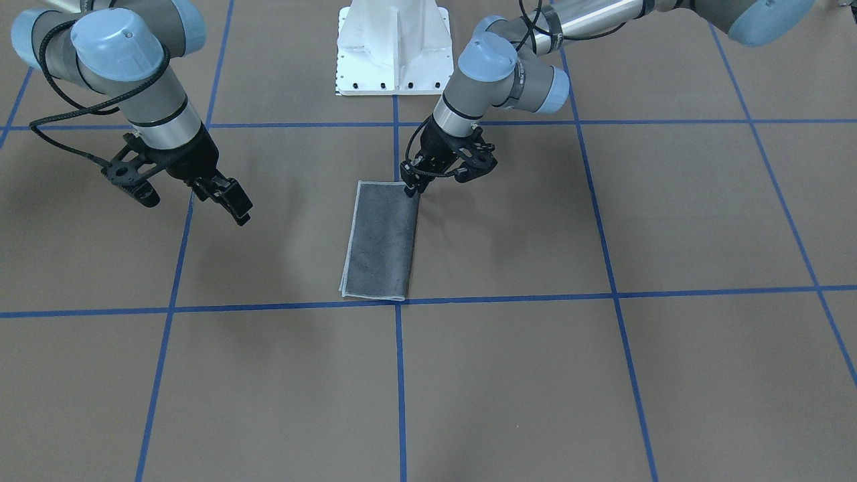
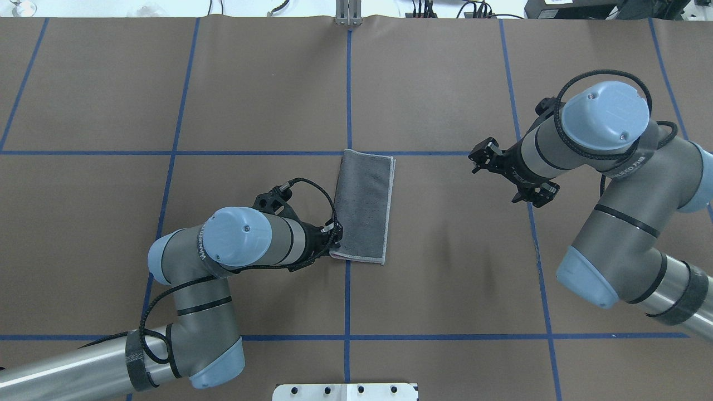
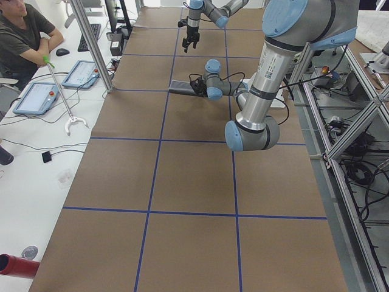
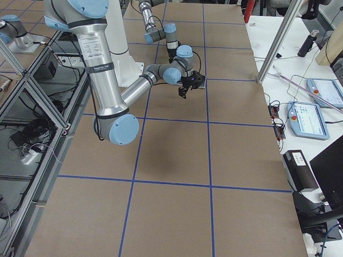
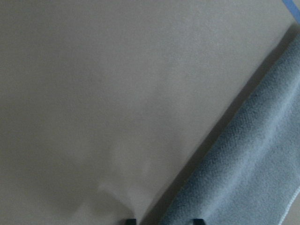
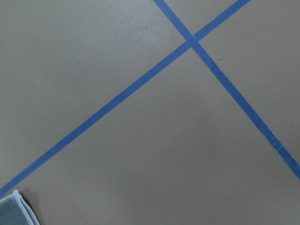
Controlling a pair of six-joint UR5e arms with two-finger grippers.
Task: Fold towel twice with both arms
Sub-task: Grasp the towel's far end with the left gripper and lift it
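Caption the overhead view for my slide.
Left end effector at near corner of once-folded towel; right end effector hovers apart.

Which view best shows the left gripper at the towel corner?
Exterior front-facing: the left gripper sits at the towel corner, unobstructed. Overhead, its wrist hides part of it; the left wrist view shows only fingertips and towel edge; side views are too small.
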